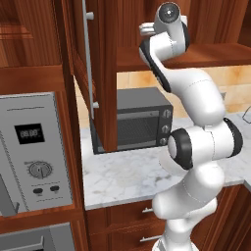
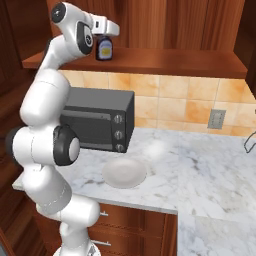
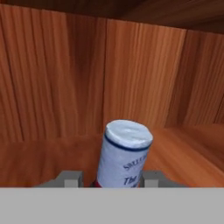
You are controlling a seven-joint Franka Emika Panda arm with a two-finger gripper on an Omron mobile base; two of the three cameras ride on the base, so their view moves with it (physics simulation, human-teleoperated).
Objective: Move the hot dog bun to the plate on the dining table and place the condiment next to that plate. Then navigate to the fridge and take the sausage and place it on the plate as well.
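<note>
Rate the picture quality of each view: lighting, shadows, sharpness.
Left base view: evenly lit, sharp; soft shade under the dark grey microwave. Right base view: a pale glare patch on the white-grey marble counter behind the plain white dish. Hand view: the dark bottle with its bluish-grey cap is soft and its label blurred.

Even, soft rendered light; faint glare on marble counter (image 2: 210, 165); hand view blurry, cabinet corners dim.

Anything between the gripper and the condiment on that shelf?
Nothing visible. The condiment stands upright on the wooden shelf, directly between the fingertips of the gripper, with bare shelf boards around it.
</note>
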